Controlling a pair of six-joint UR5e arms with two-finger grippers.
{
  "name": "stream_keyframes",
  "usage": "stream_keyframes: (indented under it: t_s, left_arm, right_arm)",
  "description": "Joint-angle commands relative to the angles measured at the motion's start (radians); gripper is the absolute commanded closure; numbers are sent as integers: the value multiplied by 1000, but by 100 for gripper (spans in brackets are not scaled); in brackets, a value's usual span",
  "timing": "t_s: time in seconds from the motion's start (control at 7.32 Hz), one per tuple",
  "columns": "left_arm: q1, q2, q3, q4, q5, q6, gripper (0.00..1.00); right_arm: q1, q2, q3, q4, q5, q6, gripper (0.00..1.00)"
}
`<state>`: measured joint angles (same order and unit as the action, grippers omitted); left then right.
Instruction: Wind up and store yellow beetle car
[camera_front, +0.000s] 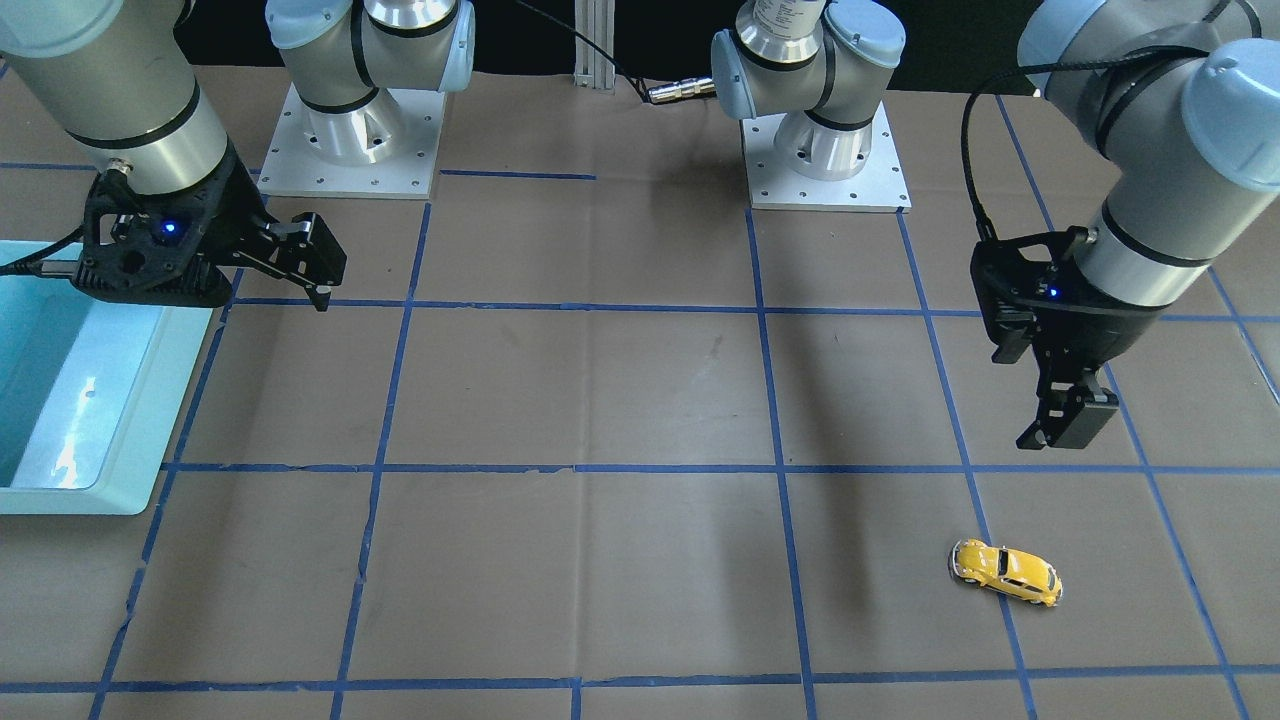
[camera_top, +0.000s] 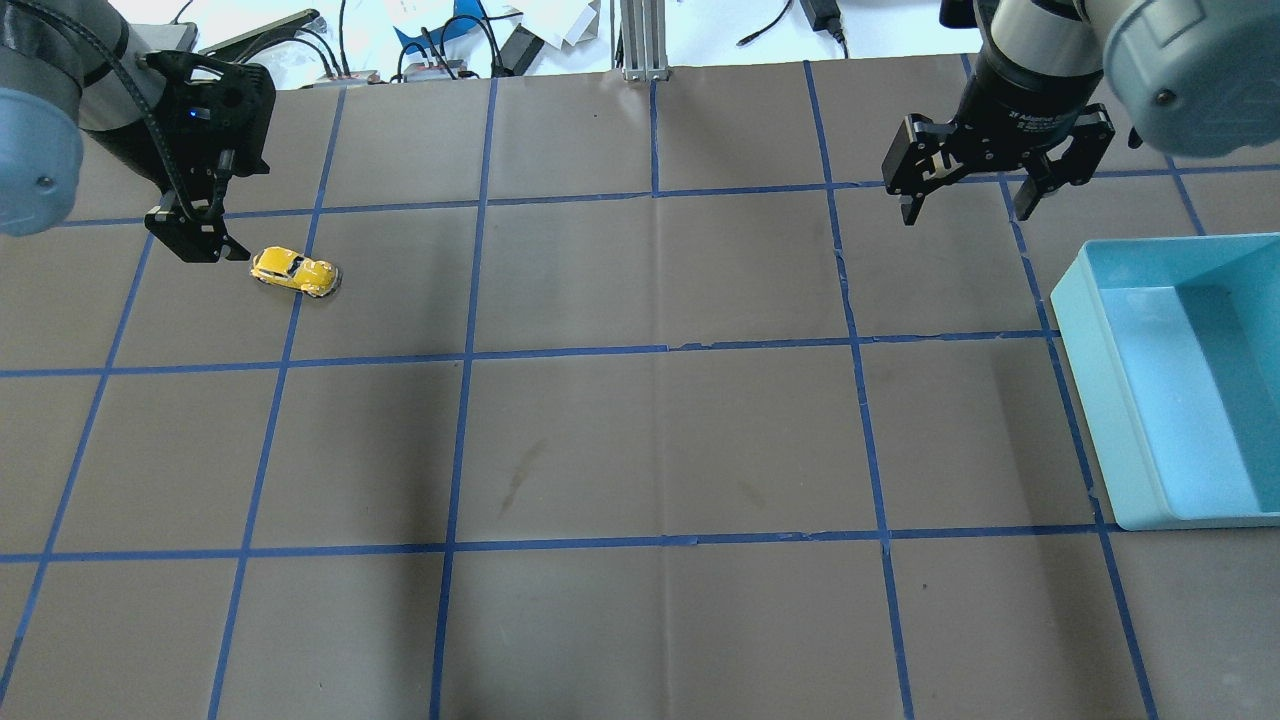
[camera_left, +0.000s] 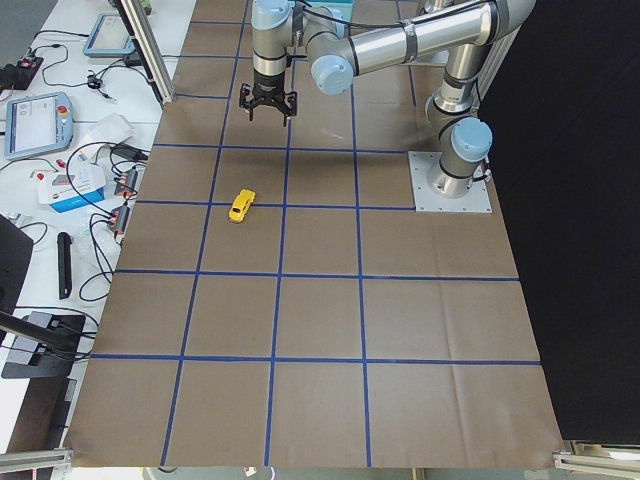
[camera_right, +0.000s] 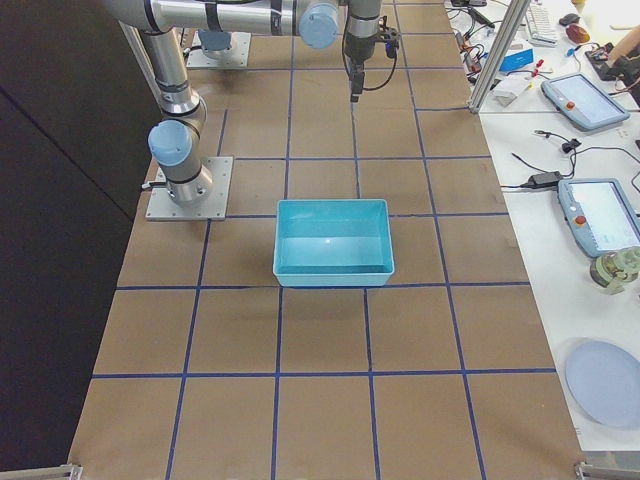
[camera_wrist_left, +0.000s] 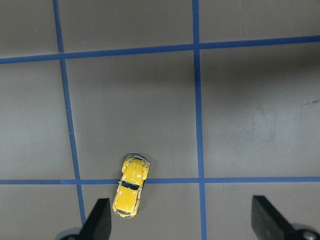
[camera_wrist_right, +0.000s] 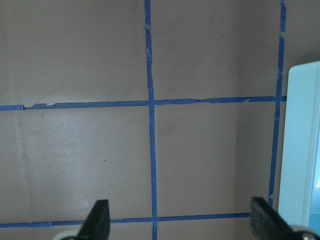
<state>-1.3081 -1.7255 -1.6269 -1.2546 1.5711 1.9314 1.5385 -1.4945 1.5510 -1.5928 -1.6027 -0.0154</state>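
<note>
The yellow beetle car (camera_top: 294, 272) stands on its wheels on the brown table, on the robot's left side, and also shows as a yellow beetle car (camera_front: 1005, 572). My left gripper (camera_top: 197, 238) hangs open above the table just beside it, holding nothing. In the left wrist view the car (camera_wrist_left: 131, 192) lies close to the left fingertip (camera_wrist_left: 100, 220), a little ahead of the gripper (camera_wrist_left: 184, 226). My right gripper (camera_top: 965, 212) is open and empty, hovering near the far corner of the bin. Its wrist view shows only taped table and the bin's edge.
A light blue open bin (camera_top: 1082, 345) sits at the table's right end, also seen as the bin (camera_front: 70, 495) and the bin (camera_right: 332, 206). Blue tape lines grid the brown surface. The arm bases (camera_front: 352, 150) stand at the robot's edge.
</note>
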Motion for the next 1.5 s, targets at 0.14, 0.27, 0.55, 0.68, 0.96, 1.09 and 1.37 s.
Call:
stream_keyframes:
  t_s: [0.14,0.27,0.55,0.68,0.96,1.09,1.37]
  left_arm:
    - [82,-57,12,23,-25,158,0]
    - [82,-74,18,24,-25,150,0]
    - [86,-78,24,24,-22,152,0]
    - [87,-80,25,24,-20,152,0]
    - [87,-83,25,24,-16,146,0]
    - [87,-89,31,24,-14,147,0]
    - [86,-123,50,24,-16,164,0]
  right_arm:
    - [6,-1,14,14,41,9,0]
    - [8,-4,21,14,78,12,0]
    - [11,-10,27,27,76,22,0]
    - [12,-13,27,30,76,35,0]
    - [12,-13,27,28,67,32,0]
    - [12,-13,27,28,67,29,0]
    - [12,-15,27,30,67,28,0]
